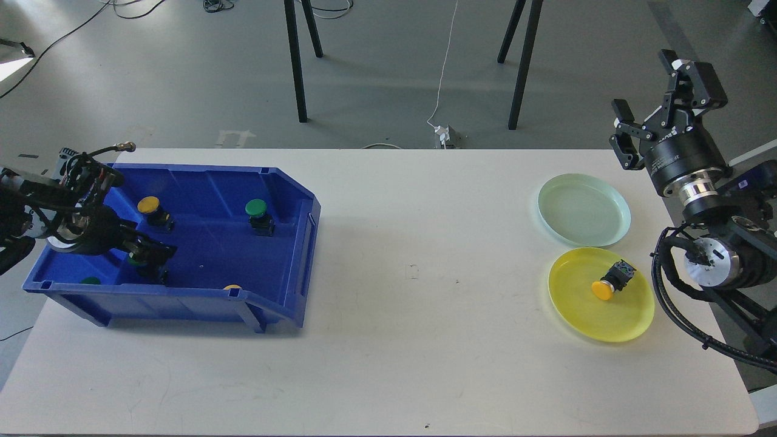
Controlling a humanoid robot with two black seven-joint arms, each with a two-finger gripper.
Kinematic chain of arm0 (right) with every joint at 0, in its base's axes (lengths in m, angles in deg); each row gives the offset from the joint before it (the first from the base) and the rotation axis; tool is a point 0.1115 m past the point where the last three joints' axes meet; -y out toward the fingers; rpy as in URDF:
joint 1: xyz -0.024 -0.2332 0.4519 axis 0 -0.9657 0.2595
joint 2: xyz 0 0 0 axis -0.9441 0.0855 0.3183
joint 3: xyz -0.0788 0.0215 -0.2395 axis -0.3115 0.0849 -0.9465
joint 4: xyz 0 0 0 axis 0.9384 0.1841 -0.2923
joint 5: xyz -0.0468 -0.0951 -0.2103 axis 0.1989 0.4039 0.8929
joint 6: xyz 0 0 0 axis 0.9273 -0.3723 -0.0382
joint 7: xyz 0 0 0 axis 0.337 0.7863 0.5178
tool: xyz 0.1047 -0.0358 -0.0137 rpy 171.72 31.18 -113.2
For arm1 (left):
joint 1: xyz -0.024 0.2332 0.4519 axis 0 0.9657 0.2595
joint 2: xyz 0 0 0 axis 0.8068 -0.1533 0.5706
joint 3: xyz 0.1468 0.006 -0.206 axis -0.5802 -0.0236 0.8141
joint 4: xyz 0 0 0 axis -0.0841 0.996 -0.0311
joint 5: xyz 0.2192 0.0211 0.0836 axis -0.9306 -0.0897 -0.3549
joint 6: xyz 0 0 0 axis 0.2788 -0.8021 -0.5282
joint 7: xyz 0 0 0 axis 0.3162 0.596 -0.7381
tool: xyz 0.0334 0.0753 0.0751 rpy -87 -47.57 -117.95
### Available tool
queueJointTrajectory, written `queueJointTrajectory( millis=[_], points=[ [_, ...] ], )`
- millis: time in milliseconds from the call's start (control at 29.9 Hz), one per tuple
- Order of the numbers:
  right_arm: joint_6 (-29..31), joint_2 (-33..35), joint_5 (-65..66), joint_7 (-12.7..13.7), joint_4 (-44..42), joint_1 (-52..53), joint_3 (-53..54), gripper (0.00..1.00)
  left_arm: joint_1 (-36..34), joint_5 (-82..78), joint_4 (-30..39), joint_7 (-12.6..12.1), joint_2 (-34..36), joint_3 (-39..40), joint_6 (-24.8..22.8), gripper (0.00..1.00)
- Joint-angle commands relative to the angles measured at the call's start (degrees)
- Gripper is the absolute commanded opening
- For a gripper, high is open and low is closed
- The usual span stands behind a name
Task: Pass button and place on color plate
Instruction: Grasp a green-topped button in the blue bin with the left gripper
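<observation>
A blue bin point(306, 206) at the table's left holds several buttons: a yellow one point(149, 205), a green one point(256, 209), and a green one point(136, 261) under my left gripper point(150, 254). Two more peek over the front wall. My left gripper reaches into the bin right at that green button; its dark fingers blur together, so its state is unclear. A yellow plate point(631, 318) at the right holds a yellow button point(609, 284). A pale green plate point(583, 209) behind it is empty. My right gripper point(658, 102) is open and empty, raised beyond the table's far right corner.
The white table point(413, 340) stretches between the bin and the plates. My right arm's joints and cables point(710, 267) hang beside the yellow plate at the table's right edge. Stand legs point(295, 60) rise on the floor behind the table.
</observation>
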Motion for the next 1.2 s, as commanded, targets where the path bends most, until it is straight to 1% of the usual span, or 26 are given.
queueJointTrajectory(
  millis=[0, 167, 769, 1070, 1170],
  points=[
    [-0.01, 0.09, 0.0, 0.0, 0.02, -0.03, 0.06, 0.95, -0.08, -0.07, -0.46, 0.01, -0.11, -2.34, 0.0, 0.96],
    [-0.01, 0.09, 0.0, 0.0, 0.11, -0.21, 0.06, 0.95, -0.08, 0.02, -2.83, 0.01, -0.9, -5.08, 0.0, 0.96],
    [-0.01, 0.17, 0.0, 0.0, 0.11, -0.91, 0.15, 0.95, 0.01, 0.37, -6.18, 0.01, -2.92, -5.25, 0.0, 0.95],
    [-0.01, 0.17, 0.0, 0.0, 0.19, -1.26, 0.24, 0.95, 0.01, 0.72, -6.62, 0.01, -3.1, -5.17, 0.0, 0.9],
    [-0.01, 0.17, 0.0, 0.0, 0.19, -1.26, 0.24, 0.95, 0.01, 0.63, -6.62, 0.01, -3.01, -5.17, 0.0, 0.85]
  ],
)
